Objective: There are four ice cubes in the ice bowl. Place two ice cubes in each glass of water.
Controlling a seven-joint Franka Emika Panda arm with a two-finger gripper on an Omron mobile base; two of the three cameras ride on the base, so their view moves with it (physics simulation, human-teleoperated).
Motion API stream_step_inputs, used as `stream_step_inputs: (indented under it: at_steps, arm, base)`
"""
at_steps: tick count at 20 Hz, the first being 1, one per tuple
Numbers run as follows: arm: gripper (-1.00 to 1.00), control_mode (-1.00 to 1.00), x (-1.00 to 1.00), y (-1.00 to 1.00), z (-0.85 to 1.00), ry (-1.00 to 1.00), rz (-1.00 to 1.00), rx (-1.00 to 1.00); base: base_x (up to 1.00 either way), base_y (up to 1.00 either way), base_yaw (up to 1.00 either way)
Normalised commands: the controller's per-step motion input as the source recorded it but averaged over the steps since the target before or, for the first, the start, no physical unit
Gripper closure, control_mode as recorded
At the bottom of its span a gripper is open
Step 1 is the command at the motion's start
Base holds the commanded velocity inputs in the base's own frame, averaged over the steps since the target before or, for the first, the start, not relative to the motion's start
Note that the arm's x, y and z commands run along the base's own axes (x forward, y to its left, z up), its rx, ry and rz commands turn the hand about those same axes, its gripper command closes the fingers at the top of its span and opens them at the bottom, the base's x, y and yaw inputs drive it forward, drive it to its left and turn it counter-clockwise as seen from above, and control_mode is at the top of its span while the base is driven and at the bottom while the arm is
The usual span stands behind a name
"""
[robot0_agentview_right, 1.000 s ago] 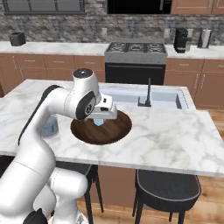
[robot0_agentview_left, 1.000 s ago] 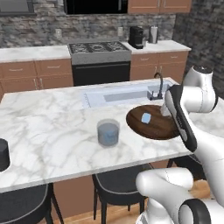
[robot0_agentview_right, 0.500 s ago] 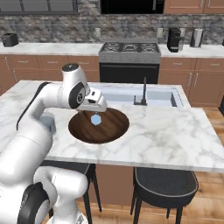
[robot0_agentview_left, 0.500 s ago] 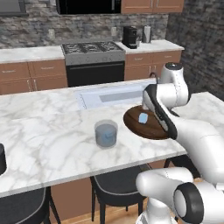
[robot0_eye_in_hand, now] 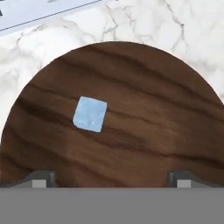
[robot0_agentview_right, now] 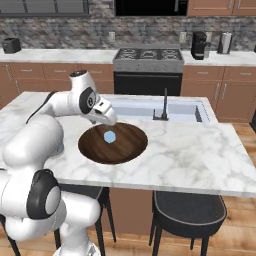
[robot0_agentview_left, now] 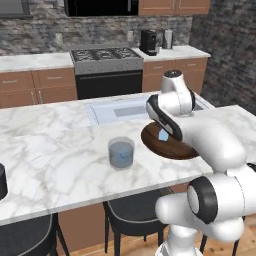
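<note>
1 ice cube (robot0_eye_in_hand: 89, 114) lies alone on the floor of the ice bowl (robot0_eye_in_hand: 144, 122), left of centre in the hand view and clear of the rim. The tool (robot0_eye_in_hand: 111, 177) hangs above the bowl with its jaws spread wide and nothing between them; the cube sits ahead of the 2 fingertips (robot0_eye_in_hand: 41, 178), nearer the left one, not touching either. In the right base view the cube (robot0_agentview_right: 108, 136) shows pale blue near the middle of the bowl (robot0_agentview_right: 130, 147), just below the hand.

The see-through grey glass (robot0_agentview_left: 121, 152) stands on the worktop (robot0_agentview_left: 55, 155) to the left of the bowl (robot0_agentview_left: 172, 148), apart from it, with bluish water and something pale blue inside; I cannot tell how many cubes. A dark glass (robot0_agentview_left: 2, 182) shows at the left edge of the left base view, well apart from the rest.

Against the earliest frames, the whole scene has shifted in both base views, so the cameras have moved. The jaws were already spread and the single cube lies in the same place in the bowl.

The worktop is a white marble island with a sink (robot0_agentview_right: 150, 107) and a dark faucet (robot0_agentview_right: 164, 106) behind the bowl. Stools (robot0_agentview_right: 187, 215) stand at its near side. Beyond are brown cabinets, a stove (robot0_agentview_right: 147, 54), a stone wall and a coffee maker (robot0_agentview_right: 199, 45).
</note>
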Motion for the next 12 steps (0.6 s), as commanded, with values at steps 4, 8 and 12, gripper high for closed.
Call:
stream_step_inputs:
  at_steps: [4, 8, 12]
  arm:
    - [-1.0, -1.0, 0.22, -0.42, -0.12, 0.1, -0.04, 0.34]
    - [-1.0, -1.0, 0.26, -0.21, -0.17, 0.06, 0.0, 0.23]
    - [-1.0, -1.0, 0.46, 0.0, -0.32, 0.0, 0.0, 0.0]
  base:
    - [0.0, 0.0, 0.0]
    - [0.0, 0.0, 0.0]
    - [0.0, 0.0, 0.0]
